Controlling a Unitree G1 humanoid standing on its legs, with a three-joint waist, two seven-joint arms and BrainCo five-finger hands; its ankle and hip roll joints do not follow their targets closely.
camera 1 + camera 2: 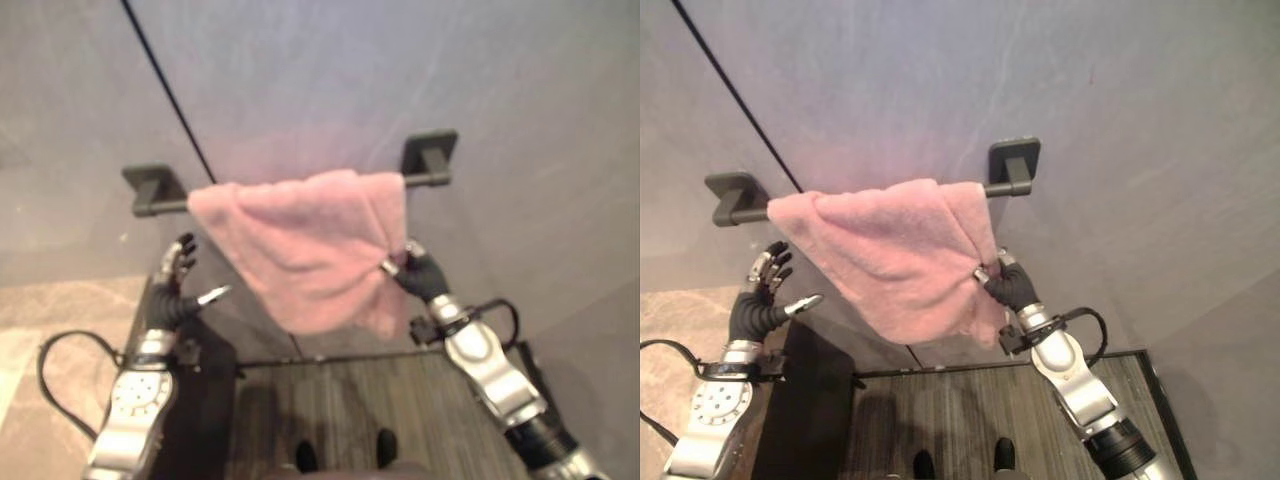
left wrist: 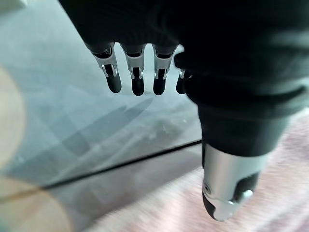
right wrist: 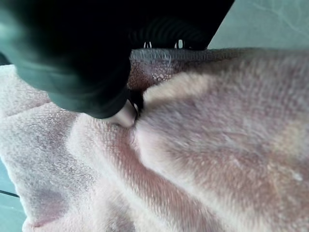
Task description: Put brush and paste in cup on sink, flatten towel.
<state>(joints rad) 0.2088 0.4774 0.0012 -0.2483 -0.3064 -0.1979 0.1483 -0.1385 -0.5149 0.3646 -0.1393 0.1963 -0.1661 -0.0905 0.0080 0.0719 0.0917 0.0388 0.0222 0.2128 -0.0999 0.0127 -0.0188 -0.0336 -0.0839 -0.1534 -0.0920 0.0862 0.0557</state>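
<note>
On the dark wall rail [image 1: 425,180], a bunched pink terry towel [image 1: 300,245] is pinched by the right robot hand [image 1: 415,270]. The left robot hand [image 1: 178,275] is held open, empty. If tugged hard, the towel could be dragged off.

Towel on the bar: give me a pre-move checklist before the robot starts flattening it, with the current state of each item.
1. Right hand grips the towel's right edge: ok, fingers pinch the cloth.
2. Left hand free to take the other side: ok, open, beside the towel's left edge, not touching.
3. Towel hangs on the bar: ok, draped over it.
4. Towel flat: not ok, bunched and hanging slanted.
5. Bar brackets seated on the wall: ok, both flush against it.
</note>
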